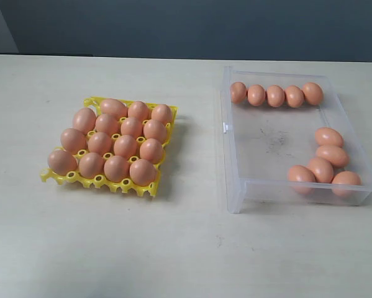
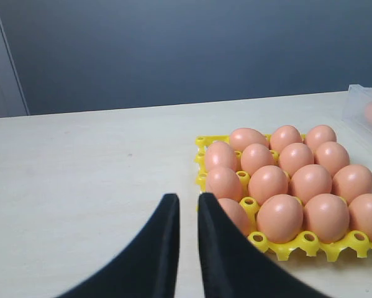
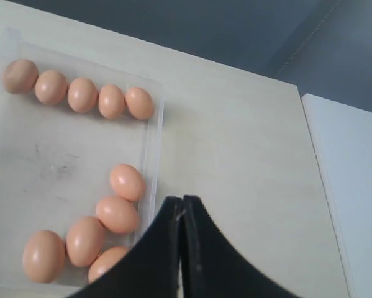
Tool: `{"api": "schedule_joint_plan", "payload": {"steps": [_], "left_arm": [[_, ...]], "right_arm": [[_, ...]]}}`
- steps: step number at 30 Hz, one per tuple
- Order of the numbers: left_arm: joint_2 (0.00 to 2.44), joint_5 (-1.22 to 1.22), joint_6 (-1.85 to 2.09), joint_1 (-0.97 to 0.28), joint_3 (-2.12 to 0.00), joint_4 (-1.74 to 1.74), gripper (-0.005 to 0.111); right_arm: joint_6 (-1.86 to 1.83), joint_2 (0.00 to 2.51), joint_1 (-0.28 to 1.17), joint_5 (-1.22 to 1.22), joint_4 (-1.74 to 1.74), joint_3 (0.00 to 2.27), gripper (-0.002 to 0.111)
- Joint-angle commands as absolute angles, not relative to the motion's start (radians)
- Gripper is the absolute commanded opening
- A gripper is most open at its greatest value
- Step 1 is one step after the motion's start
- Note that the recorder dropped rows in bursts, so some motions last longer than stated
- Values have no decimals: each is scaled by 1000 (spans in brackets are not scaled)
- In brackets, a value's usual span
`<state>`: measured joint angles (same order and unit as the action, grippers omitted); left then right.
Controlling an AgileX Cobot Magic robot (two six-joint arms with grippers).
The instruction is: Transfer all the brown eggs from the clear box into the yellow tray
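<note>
Item 1, clear box point(image 1: 226, 162): you are seeing it sitting on the pale table point(image 1: 173, 248), its white clip point(image 1: 225, 128) facing the tray.

Item 2, brown eggs point(image 1: 125, 146): ten are still lying inside the clear box. Five are lining its far wall point(image 1: 275, 95), touching in a row. Five more are clustering at its near corner farthest from the clip point(image 1: 320, 169).

Item 3, yellow tray point(image 1: 105, 182): it is sitting on the clip side of the clear box, apart from it, and is carrying fifteen eggs upright in its cups.

Item 4, right claw point(image 3: 182, 198): your fingers are pressing together on nothing, held up high, well away from the clear box and its eggs.

Item 5, left claw point(image 2: 189, 197): your fingers are standing slightly apart with nothing between them, held up in the air, well short of the tray.
</note>
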<state>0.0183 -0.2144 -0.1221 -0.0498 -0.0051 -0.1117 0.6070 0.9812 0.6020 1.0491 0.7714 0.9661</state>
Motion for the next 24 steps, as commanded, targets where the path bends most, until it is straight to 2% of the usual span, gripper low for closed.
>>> {"api": "schedule_joint_plan", "payload": {"steps": [1, 5, 11, 17, 20, 24], "left_arm": [[24, -208, -123, -52, 0, -114, 12], [24, -208, -123, -52, 0, -114, 12], [24, -208, -123, -52, 0, -114, 12], [24, -208, -123, -52, 0, -114, 12], [24, -208, -123, -52, 0, -114, 12], [24, -208, -123, -52, 0, -114, 12]], "right_arm": [[454, 1001, 599, 1187, 706, 1082, -1], [300, 1034, 571, 1221, 622, 1255, -1], [133, 1082, 421, 1221, 394, 1415, -1], [321, 1213, 308, 1221, 740, 1400, -1], [294, 1277, 248, 1221, 594, 1400, -1], [72, 1372, 148, 1221, 125, 1399, -1]]}}
